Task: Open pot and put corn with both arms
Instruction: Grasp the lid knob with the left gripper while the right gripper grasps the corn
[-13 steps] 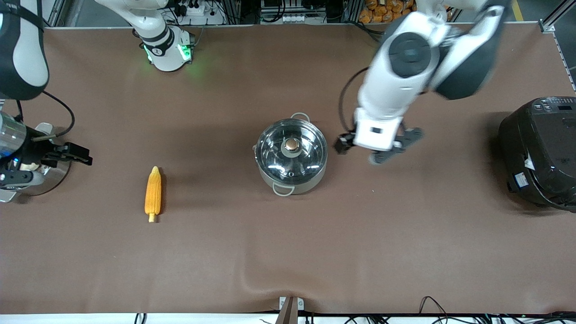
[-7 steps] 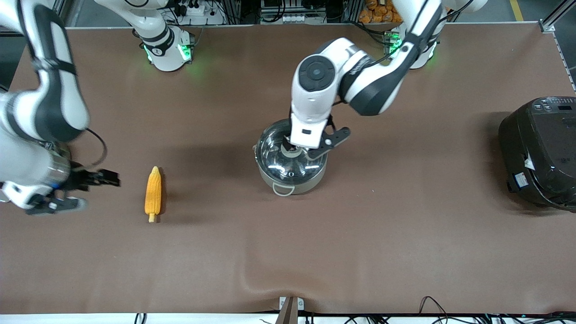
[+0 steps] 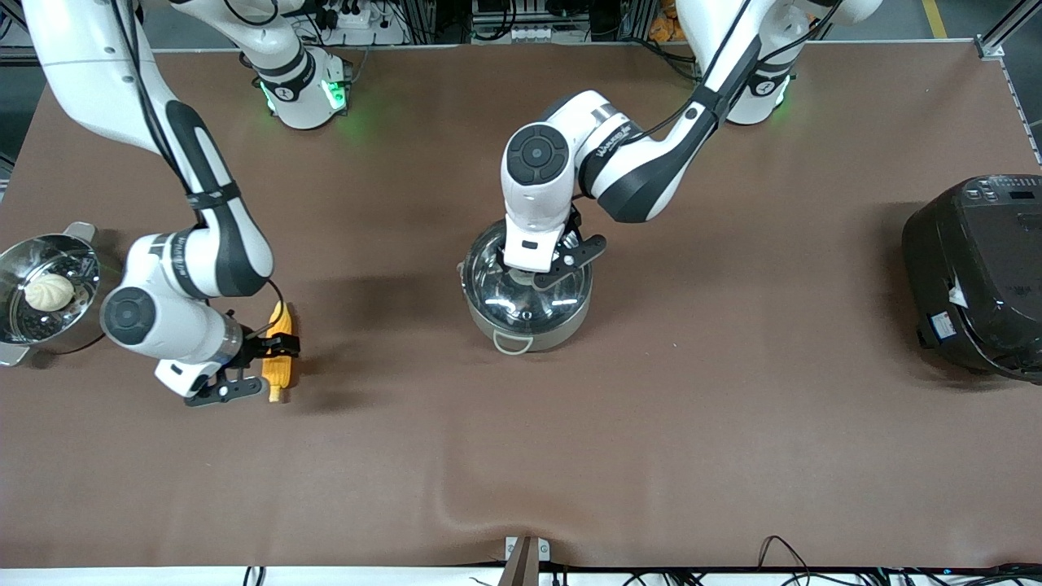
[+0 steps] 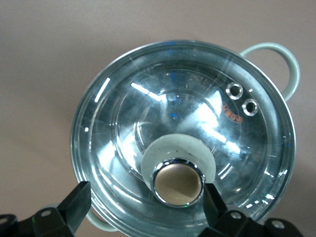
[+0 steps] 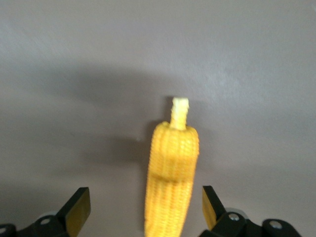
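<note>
While we scan from the right arm's end toward the left arm's end:
steamer pot (image 3: 16,281): steel, white bun (image 3: 49,290) inside, at the right arm's end of the table.
right gripper (image 3: 259,368): we see it low over the corn (image 3: 279,365), fingers (image 5: 78,210) wide, one on each side of the cob, not closed on it.
corn: lies flat on the table (image 3: 733,423), pale stub toward the front camera.
pot (image 3: 527,324): mid-table, glass lid (image 3: 496,295) on it.
left gripper (image 3: 544,275): over the lid, fingers (image 4: 74,207) wide on either side of the knob (image 4: 177,182), not gripping that we see.
rice cooker (image 3: 977,273): black, at the left arm's end.
</note>
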